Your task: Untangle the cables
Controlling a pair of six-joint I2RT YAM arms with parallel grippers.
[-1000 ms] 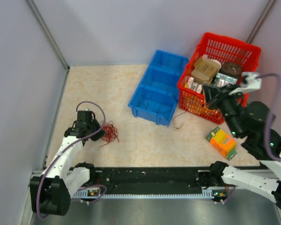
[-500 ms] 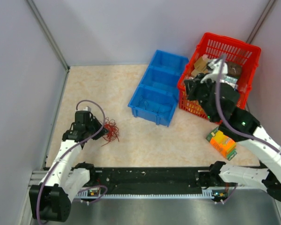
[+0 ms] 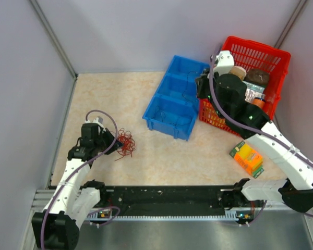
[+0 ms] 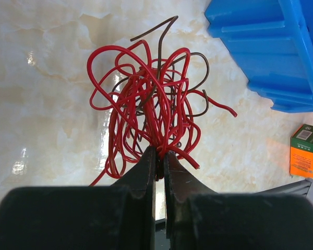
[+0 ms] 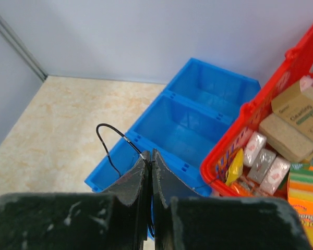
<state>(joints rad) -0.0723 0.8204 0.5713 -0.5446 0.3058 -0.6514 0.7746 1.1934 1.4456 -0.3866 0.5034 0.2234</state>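
Right pincer [image 5: 149,154] swung over bin [image 5: 173,136], gripping cable [image 5: 122,136]

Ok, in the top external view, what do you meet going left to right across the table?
Left gripper → tangle of cables → blue bin → red basket. The right gripper overlaps the basket and the orange box lies in front of it, so they are left out.
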